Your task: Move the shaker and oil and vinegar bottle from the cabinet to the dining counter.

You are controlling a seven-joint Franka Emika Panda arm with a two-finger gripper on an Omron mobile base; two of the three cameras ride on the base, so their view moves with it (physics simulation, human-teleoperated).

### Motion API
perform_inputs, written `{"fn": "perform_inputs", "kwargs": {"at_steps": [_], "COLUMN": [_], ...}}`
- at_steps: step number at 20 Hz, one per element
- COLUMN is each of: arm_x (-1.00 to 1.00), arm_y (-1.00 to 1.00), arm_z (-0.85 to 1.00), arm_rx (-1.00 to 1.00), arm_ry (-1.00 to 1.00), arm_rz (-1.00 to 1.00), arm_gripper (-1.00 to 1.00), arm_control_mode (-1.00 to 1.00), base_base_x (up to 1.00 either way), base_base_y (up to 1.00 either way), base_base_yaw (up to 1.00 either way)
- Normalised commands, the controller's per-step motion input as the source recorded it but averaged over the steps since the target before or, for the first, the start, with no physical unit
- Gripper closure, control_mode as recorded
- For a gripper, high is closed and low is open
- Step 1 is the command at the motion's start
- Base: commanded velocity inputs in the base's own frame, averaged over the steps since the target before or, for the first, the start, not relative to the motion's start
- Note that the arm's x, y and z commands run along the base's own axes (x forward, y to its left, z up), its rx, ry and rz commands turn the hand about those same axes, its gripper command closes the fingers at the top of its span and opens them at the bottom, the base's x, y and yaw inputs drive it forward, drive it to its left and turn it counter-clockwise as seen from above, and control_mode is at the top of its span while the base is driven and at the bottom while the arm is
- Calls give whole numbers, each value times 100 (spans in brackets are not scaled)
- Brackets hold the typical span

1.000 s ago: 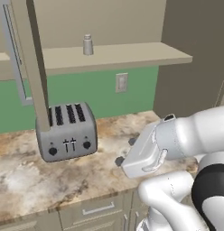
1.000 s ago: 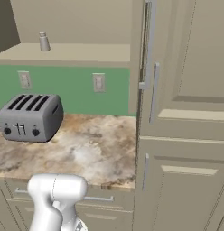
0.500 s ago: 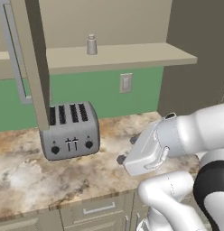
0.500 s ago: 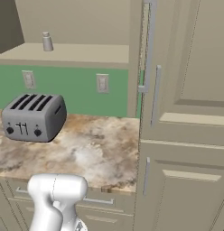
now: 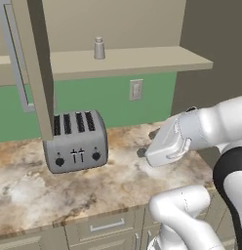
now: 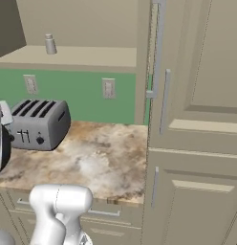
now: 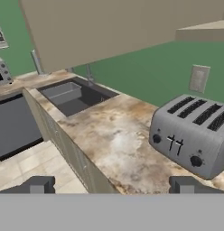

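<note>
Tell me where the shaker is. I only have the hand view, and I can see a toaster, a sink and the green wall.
Observer: The shaker stands upright on the cabinet shelf, above the toaster.
Operator: Is a door in the way?
Observer: No. The cabinet door is swung open, and in the left base view it hangs left of the shaker.
Operator: How does my end effector sit relative to that shelf?
Observer: The end effector is open and low over the worktop, beside the toaster and well below shelf level.
</note>
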Motion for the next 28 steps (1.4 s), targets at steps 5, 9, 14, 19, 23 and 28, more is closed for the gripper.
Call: {"fn": "perform_inputs", "kwargs": {"at_steps": [5, 9, 14, 19, 23, 28], "arm_x": [12, 8, 2, 14, 32, 38], "arm_y": [-14, 2, -3, -20, -38, -35], "arm_z": [41, 44, 39, 43, 31, 32], "arm_rx": [0, -3, -5, -2, 0, 0], "arm_ry": [-5, -3, -3, -7, -11, -17], "arm_rz": [-8, -21, -28, -25, -14, -6], "arm_gripper": [-100, -100, -100, -100, -100, -100], "arm_control_mode": [-100, -100, -100, -100, -100, -100], "base_base_x": [0, 0, 0, 0, 0, 0], "base_base_y": [0, 0, 0, 0, 0, 0], "base_base_yaw": [0, 0, 0, 0, 0, 0]}}
